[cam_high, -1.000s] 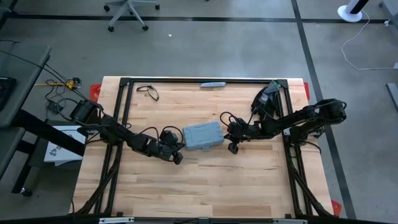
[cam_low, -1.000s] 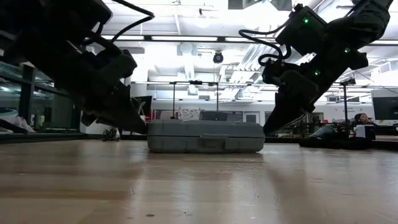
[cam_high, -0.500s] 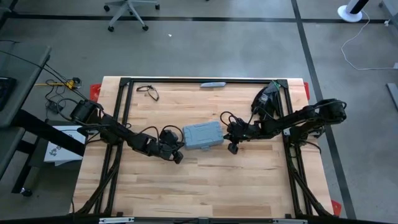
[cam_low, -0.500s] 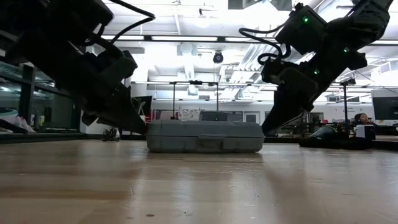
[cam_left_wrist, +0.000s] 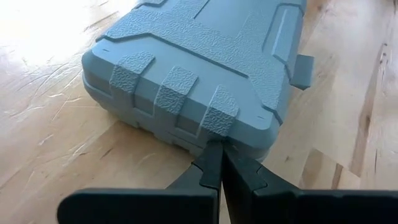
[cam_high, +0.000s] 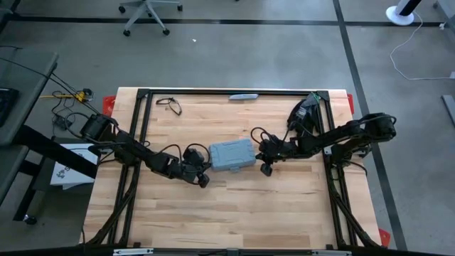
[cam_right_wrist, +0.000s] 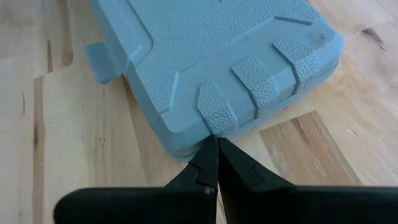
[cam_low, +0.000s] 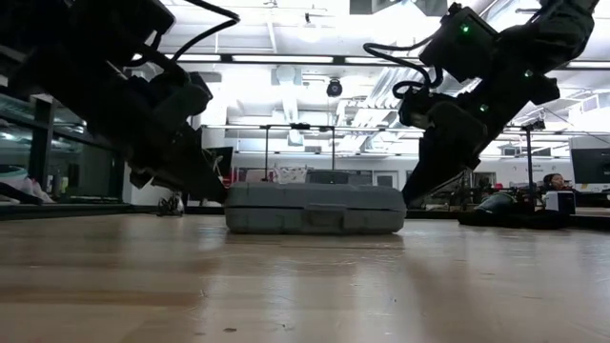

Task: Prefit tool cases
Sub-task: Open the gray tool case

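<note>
Pale wooden table (cam_high: 234,206) carries the closed grey-blue tool case (cam_high: 232,155) lying flat near its middle. At the case's left end the left gripper (cam_high: 204,179) has its fingers pressed together, tips at the seam. At the opposite end the right gripper (cam_high: 264,169) does likewise, holding nothing.

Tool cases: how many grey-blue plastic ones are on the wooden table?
1. The closed grey-blue plastic tool case lies flat mid-table, between the shut left gripper and shut right gripper. None hidden, apparently.
</note>
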Action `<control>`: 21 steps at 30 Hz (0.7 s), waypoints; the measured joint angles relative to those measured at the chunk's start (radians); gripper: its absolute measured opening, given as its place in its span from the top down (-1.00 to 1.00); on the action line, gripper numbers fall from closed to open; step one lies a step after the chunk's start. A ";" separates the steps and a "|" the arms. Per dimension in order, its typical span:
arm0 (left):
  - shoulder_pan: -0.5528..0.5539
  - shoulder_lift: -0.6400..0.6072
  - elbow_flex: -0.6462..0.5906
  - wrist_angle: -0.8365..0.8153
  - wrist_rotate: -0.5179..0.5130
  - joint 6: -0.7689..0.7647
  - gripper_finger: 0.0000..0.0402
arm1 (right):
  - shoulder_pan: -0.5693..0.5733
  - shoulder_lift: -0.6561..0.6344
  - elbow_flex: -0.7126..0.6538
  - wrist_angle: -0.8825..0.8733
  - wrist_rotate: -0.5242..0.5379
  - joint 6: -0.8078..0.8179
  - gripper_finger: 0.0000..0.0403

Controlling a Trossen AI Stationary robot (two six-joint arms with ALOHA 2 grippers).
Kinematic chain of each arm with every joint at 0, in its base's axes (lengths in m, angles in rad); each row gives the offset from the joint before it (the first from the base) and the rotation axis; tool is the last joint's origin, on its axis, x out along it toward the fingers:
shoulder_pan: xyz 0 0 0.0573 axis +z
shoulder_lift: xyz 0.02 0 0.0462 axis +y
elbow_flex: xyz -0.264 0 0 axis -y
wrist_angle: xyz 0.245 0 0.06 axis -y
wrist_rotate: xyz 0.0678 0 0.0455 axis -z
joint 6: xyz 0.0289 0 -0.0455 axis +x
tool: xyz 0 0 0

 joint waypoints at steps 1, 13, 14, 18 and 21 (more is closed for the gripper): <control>0.000 0.000 0.000 0.000 0.000 0.000 1.00 | 0.000 -0.003 0.004 -0.008 -0.001 -0.006 1.00; -0.003 -0.067 0.004 0.007 -0.038 0.051 1.00 | 0.000 -0.115 0.020 -0.095 0.030 -0.022 1.00; -0.003 -0.081 0.005 0.002 -0.043 0.062 1.00 | 0.000 -0.125 0.020 -0.096 0.042 -0.022 1.00; -0.003 -0.124 0.005 -0.005 -0.072 0.110 1.00 | -0.001 -0.158 0.021 -0.100 0.077 -0.036 1.00; 0.004 -0.145 0.005 -0.007 -0.115 0.151 1.00 | -0.001 -0.178 0.021 -0.092 0.107 -0.046 1.00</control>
